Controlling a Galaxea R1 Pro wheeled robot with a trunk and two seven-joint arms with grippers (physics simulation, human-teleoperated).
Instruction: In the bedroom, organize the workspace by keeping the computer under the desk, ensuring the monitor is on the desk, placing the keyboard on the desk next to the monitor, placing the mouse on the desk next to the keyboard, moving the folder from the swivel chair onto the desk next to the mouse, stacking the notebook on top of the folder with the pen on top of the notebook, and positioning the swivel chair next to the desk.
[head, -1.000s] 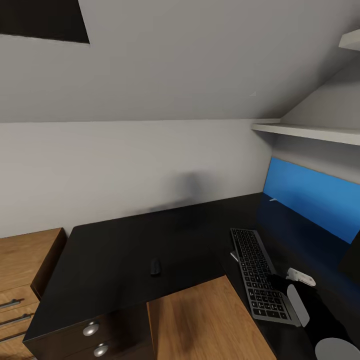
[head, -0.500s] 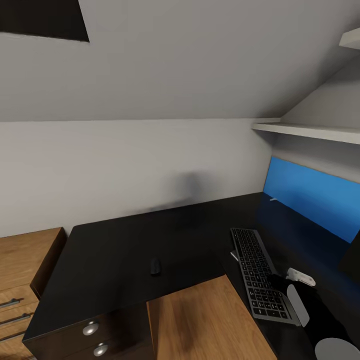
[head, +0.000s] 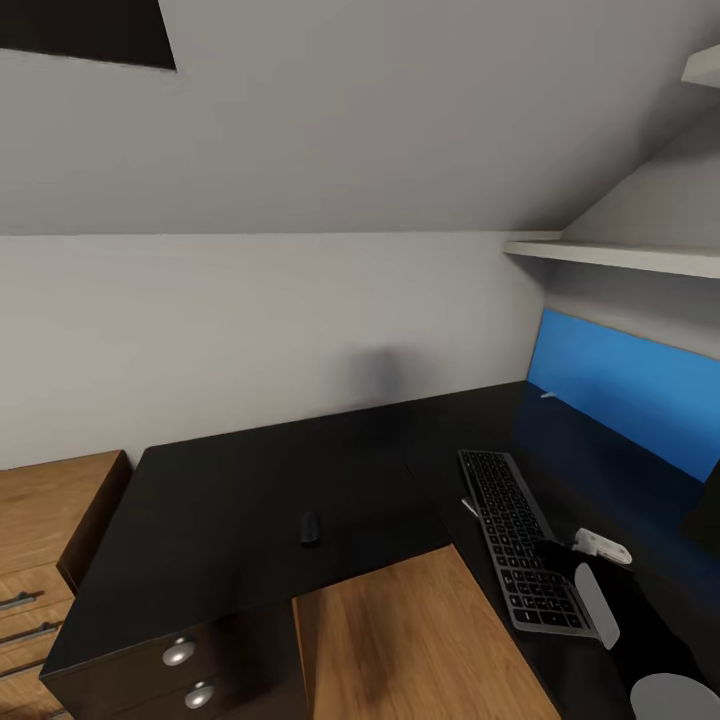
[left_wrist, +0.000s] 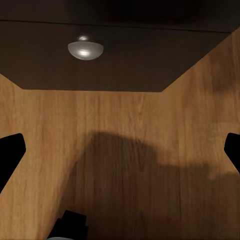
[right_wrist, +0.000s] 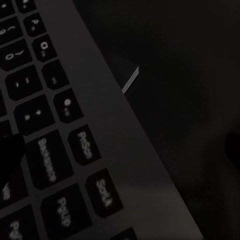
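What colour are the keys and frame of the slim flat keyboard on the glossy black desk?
Dark grey keys in a silver-grey frame on the slim flat keyboard; the head view shows it best.

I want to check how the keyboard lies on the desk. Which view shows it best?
The head view: the whole keyboard lies flat on the black desk, with the right gripper at its near end. The right wrist view gives just a blurred close-up of a few keys and the frame edge.

glossy black desk (head: 250, 500) — grey-framed keyboard (head: 518, 540)
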